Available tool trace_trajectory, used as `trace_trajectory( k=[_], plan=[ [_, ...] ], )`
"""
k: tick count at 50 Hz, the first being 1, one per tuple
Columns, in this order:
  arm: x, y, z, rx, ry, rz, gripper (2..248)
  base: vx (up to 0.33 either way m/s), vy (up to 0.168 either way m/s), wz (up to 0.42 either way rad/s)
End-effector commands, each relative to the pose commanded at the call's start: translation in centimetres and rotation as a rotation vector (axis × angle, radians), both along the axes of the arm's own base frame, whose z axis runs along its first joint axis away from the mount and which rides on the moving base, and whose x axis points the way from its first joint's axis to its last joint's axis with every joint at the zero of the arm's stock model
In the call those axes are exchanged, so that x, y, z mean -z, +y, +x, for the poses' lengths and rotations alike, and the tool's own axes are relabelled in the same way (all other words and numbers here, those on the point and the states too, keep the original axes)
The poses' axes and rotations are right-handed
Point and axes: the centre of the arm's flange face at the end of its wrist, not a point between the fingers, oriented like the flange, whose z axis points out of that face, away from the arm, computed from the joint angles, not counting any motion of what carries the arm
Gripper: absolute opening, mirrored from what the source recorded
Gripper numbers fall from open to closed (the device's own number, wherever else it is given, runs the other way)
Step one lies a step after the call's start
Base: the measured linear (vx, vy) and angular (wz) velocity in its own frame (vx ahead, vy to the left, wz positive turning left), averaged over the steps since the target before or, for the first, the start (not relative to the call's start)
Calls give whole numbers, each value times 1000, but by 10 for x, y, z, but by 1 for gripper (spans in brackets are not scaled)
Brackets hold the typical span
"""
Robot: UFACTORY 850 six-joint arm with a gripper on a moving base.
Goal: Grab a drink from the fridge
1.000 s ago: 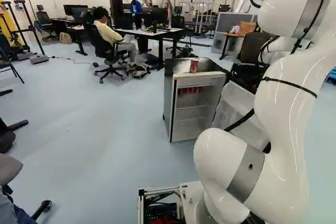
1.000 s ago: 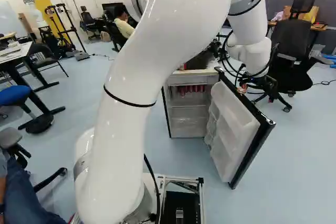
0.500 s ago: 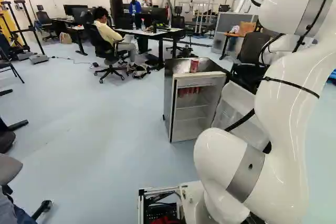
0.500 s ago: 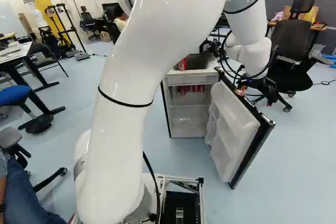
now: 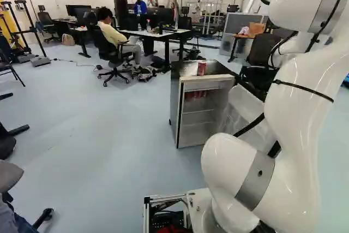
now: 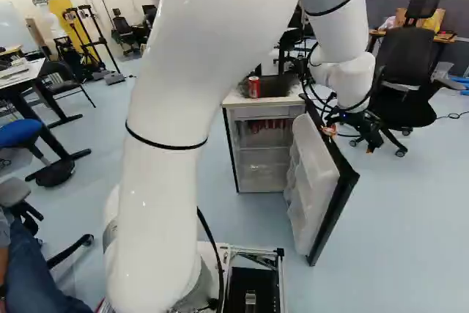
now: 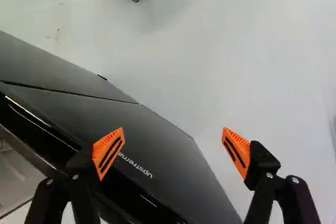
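Drink cans [image 6: 270, 125] lie beyond the open, empty gripper [image 7: 172, 151], which is beside the fridge door [image 6: 315, 174], near one o'clock from the arm's foot; they're high inside the fridge [image 5: 174, 102], around twelve. Full ones should be hefty, thin-walled, perhaps slick: clasp one gently round its middle.

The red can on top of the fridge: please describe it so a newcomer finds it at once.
Find the small fridge whose door stands open. On its top, upright, is one red can. It is the only can up there; the other red cans are inside.
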Motion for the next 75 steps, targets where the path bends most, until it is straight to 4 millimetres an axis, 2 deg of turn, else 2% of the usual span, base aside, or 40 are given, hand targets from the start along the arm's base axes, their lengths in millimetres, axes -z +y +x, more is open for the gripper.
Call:
trace_trajectory(
  k=[25,75],
  plan=[
    [-1,28,-17,-8,25,31,247,0,0,0],
    [-3,105,-67,-140,123,17,247,0,0,0]
  ],
)
